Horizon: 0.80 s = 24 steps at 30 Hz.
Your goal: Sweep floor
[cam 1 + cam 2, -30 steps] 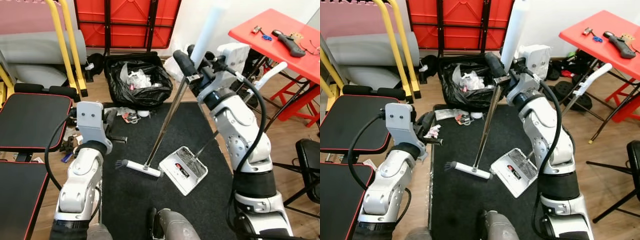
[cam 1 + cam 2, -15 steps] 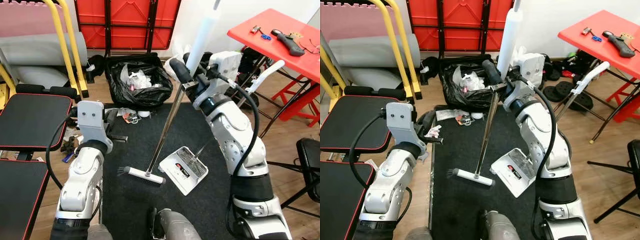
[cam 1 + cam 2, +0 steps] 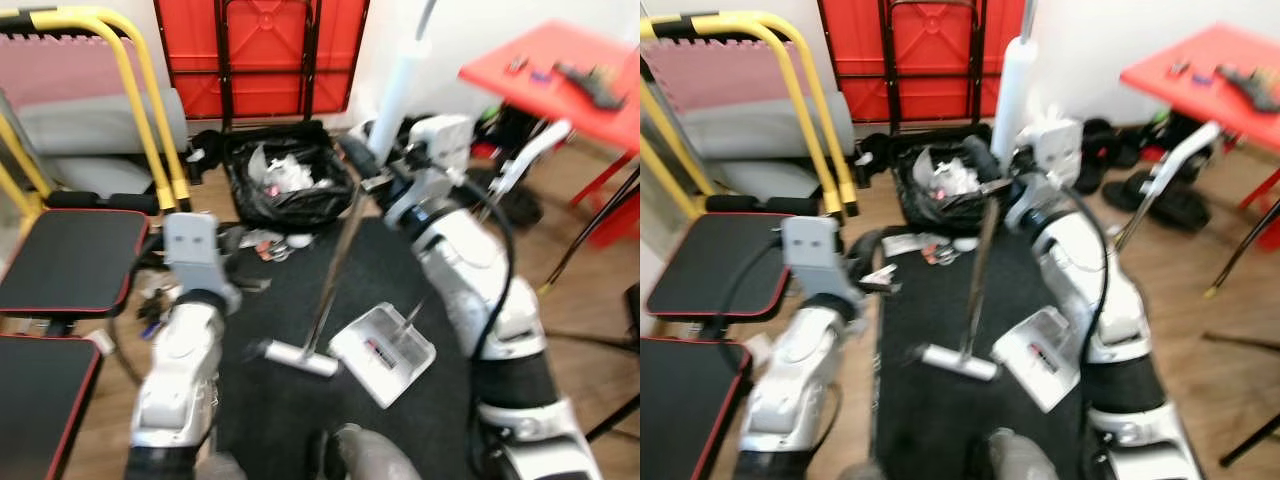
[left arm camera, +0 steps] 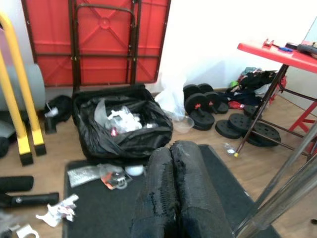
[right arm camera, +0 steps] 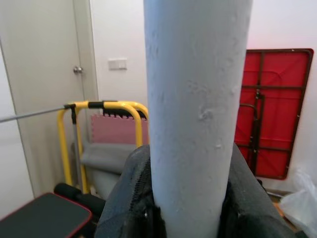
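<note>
My right gripper point(image 3: 366, 172) is shut on the broom's white foam handle point(image 5: 198, 99), which passes between its black fingers point(image 5: 126, 198). The metal shaft point(image 3: 335, 265) slants down to the white broom head point(image 3: 297, 358) on the black mat point(image 3: 410, 265). Just right of the head lies a white dustpan point(image 3: 383, 352). My left gripper point(image 4: 174, 191) is shut and empty, held high over the mat's left edge. Scraps of litter point(image 3: 268, 243) lie in front of an open black rubbish bag point(image 3: 285, 180). Both eye views are blurred.
Black padded benches point(image 3: 70, 260) and a yellow frame point(image 3: 145, 110) stand on the left. A red table point(image 3: 560, 75) on thin legs stands at the right, with weight plates point(image 4: 203, 106) by the wall. A folded red table point(image 3: 260, 50) leans behind the bag.
The whole picture has shifted and blurred, so the camera is moving. My right gripper has carried the broom handle left, and the broom head has slid slightly nearer to me.
</note>
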Available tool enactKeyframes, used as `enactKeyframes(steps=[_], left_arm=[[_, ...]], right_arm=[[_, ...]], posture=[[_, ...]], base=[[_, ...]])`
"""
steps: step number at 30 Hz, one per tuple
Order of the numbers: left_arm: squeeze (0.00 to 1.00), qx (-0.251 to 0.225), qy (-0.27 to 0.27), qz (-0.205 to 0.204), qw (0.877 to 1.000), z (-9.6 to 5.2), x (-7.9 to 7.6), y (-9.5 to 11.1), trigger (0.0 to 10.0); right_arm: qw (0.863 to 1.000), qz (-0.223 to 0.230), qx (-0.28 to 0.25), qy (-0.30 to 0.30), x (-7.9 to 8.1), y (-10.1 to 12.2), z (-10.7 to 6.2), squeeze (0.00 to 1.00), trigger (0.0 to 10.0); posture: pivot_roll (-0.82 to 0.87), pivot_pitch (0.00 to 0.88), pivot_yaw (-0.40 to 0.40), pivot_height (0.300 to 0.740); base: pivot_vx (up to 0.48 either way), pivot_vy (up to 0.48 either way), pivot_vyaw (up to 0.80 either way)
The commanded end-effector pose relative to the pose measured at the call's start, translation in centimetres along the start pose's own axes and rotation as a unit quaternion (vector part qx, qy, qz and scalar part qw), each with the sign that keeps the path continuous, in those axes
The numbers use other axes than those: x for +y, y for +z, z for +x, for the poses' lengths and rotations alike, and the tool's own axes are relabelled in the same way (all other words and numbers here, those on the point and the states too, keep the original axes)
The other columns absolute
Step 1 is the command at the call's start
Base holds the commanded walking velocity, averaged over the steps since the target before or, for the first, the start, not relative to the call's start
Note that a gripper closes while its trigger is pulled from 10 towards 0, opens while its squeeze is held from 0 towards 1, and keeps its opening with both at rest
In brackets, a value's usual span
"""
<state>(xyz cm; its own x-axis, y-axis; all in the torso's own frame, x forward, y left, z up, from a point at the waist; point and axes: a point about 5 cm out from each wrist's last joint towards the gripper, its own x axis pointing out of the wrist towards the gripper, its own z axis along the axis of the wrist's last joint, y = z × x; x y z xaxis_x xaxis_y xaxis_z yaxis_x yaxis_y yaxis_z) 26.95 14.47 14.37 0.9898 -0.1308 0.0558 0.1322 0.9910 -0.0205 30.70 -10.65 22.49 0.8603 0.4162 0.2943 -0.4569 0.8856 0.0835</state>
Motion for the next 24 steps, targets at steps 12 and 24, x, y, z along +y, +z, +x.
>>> enactKeyframes(steps=[12, 24], left_arm=[[0.0, -0.002, -0.013, 0.001, 1.0, 0.04, -0.36, 0.1, 10.0], [0.0, 0.005, 0.002, -0.013, 1.0, 0.17, 0.04, -0.15, 10.0]], right_arm=[[1.0, -0.011, -0.02, -0.004, -0.12, 0.7, -0.15, 0.0, 10.0], [1.0, -0.013, -0.012, -0.003, 0.02, 0.27, -0.35, 0.0, 10.0]], posture=[[-0.06, 0.054, -0.152, 0.74], [-0.07, 0.058, -0.157, 0.74]], base=[[0.0, -0.289, 0.0], [0.0, -0.094, 0.0]])
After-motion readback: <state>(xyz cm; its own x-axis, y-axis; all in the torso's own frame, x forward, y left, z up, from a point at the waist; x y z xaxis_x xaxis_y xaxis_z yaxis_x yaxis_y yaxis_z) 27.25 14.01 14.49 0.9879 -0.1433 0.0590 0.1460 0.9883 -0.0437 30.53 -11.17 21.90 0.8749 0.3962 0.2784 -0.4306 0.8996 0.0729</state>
